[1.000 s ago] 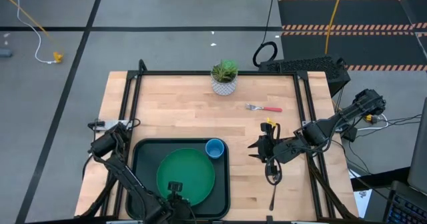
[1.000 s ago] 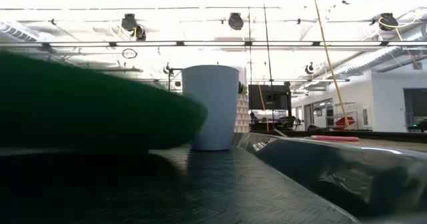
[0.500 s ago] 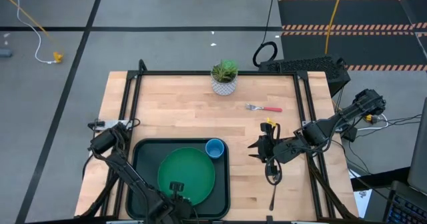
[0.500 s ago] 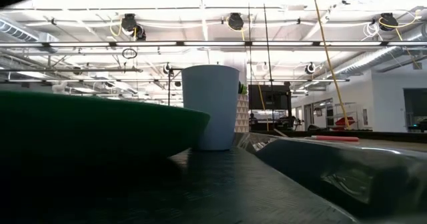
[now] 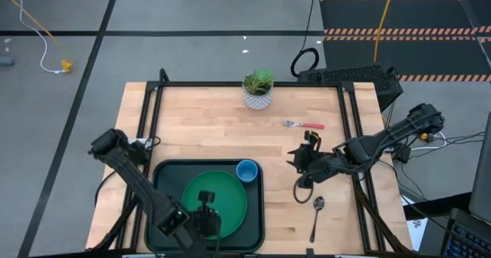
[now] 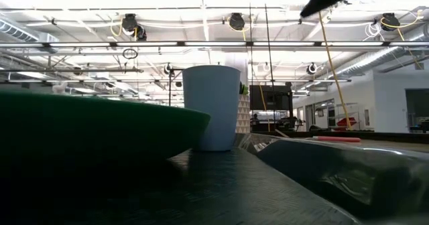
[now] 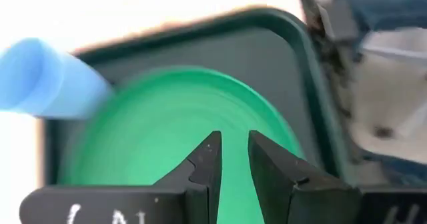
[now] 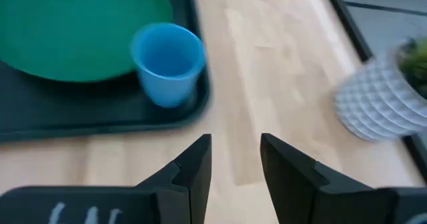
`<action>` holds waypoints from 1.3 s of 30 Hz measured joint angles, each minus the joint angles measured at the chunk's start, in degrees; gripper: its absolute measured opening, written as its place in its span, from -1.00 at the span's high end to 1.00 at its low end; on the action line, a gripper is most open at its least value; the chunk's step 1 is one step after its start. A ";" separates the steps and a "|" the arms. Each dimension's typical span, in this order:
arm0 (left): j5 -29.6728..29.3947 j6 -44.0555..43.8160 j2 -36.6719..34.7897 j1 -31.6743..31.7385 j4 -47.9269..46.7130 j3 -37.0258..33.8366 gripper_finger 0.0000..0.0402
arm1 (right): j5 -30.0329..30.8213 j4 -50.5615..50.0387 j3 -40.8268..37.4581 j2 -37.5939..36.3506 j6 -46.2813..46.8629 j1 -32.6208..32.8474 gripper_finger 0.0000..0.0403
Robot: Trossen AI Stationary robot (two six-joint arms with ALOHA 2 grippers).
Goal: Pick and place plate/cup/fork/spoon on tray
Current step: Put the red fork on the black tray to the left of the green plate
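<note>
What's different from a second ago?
The right tool swung off the spoon toward the fork, empty. The left tool edged farther over the plate, which settled level on the tray. Cup, spoon and fork stayed put.

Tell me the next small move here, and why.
Probably bring the right gripper down over the fork. The plate and cup already sit on the tray, while the spoon and the fork lie on the table. The right gripper's fingers hold nothing and the fork is nearest. The left gripper is over the plate.
</note>
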 joint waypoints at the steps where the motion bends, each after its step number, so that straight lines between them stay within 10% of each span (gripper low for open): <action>1: -2.13 1.58 -0.79 0.13 -0.07 -0.02 0.61 | 0.61 0.18 -0.68 -0.02 -0.30 -0.64 0.40; 8: -16.41 12.09 -3.31 2.10 -0.28 -0.15 0.61 | 3.05 0.37 -5.23 -0.07 -1.58 -6.86 0.40; 21: -16.46 2.50 -3.24 7.99 -8.61 -6.73 0.61 | 5.36 9.34 -17.86 -0.07 -6.83 -24.55 0.40; 39: -16.41 -12.32 -3.24 9.35 -15.28 -10.25 0.61 | -10.72 33.33 -32.86 -0.07 -20.83 -41.78 0.16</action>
